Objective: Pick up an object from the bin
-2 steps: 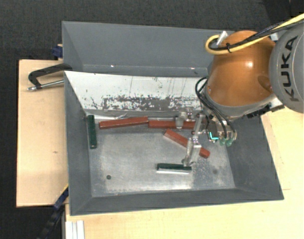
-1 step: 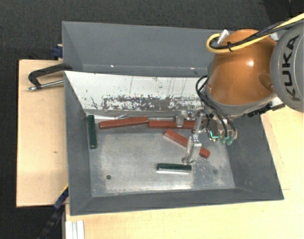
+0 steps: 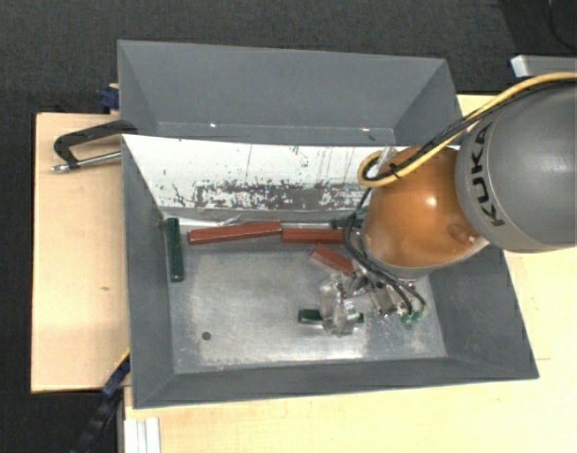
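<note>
Poised, gripper point(image 3: 343, 311) beside small dark green block point(image 3: 312, 317) lying left-right on floor of grey metal bin point(image 3: 241, 295); cannot tell if clenched.

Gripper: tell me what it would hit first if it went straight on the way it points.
Probably the small dark green piece lying just left of its tip, otherwise the bin's grey floor. The gripper points down near the bin's front right; depth is hard to judge from above.

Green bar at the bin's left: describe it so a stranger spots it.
In the grey bin, look along the floor's left edge. A slim dark green bar lies there, pointing front to back; the reddish-brown bars run along the back wall.
</note>
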Controlling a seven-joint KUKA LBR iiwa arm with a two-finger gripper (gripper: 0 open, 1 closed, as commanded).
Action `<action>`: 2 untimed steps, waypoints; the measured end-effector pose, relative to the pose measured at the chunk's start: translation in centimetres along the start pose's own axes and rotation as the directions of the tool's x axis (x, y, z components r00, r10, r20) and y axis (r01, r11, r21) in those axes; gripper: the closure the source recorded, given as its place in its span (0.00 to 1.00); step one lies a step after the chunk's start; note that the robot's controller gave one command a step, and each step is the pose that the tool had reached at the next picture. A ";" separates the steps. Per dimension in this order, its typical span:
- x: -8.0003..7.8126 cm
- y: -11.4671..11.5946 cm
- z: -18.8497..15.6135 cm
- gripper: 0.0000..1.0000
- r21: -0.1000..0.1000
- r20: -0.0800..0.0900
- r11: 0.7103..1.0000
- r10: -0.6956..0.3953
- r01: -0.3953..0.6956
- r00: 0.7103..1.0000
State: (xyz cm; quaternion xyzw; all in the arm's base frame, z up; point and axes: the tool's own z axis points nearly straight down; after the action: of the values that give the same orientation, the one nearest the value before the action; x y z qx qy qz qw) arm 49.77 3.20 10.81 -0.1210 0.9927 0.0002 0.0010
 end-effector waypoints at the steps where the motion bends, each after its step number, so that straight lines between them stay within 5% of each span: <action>1: 0.1 0.0 0.5 0.00 -0.001 -0.002 1.000 -0.007 0.007 1.000; 2: 0.1 0.0 0.5 0.00 -0.001 -0.002 1.000 -0.007 0.007 1.000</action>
State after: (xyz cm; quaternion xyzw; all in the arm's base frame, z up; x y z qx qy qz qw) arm 49.67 3.16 10.31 -0.1244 0.9922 0.0006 0.0001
